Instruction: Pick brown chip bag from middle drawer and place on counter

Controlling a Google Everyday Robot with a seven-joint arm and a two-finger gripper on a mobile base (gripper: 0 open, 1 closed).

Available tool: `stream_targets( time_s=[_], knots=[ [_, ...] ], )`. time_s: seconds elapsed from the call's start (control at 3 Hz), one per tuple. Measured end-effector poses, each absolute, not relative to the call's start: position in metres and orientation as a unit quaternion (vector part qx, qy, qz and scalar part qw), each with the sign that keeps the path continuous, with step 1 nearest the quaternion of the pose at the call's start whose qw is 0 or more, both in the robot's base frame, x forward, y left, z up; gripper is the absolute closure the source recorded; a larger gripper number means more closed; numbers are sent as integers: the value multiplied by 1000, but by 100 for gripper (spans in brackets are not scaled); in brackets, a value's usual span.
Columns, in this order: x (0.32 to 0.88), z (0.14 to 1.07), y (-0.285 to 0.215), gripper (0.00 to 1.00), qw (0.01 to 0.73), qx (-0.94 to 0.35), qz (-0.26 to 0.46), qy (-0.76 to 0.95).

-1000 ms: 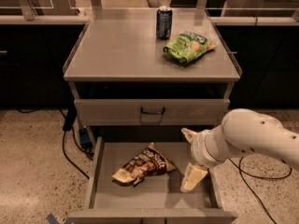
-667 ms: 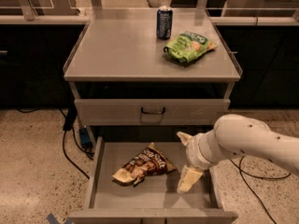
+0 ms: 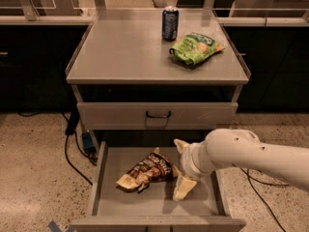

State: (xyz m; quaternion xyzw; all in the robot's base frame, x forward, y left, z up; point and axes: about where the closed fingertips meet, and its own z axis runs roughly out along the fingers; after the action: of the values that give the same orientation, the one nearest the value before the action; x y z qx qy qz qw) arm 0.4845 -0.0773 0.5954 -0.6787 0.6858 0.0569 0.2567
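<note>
Brown chip bag: a small dark-brown and tan foil snack bag with pale lettering. It lies flat and slantwise on the floor of the middle drawer, a wide shallow grey metal drawer standing open low in the cabinet. The foil is crumpled and the pale-yellow ends are wrinkled, with one end pointing front-left. My two-finger gripper sits low in the drawer just beside the bag's right end, jaws spread and holding nothing. Risks, as I judge them: the slick foil may slide away from a closing finger, or I may pinch only a wrinkled end and drop the bag on the lift. The counter, the flat grey surface above, bears a green snack bag and a dark blue can, which a careless release could nudge.
</note>
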Motion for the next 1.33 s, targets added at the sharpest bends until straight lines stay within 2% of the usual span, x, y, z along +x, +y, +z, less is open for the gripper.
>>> stream_targets(
  time_s=[0.67,1.33],
  knots=[
    [502,555,-70,0,245,-695,57,674],
    [555,472,-16,0,229,-741,63,628]
  ],
)
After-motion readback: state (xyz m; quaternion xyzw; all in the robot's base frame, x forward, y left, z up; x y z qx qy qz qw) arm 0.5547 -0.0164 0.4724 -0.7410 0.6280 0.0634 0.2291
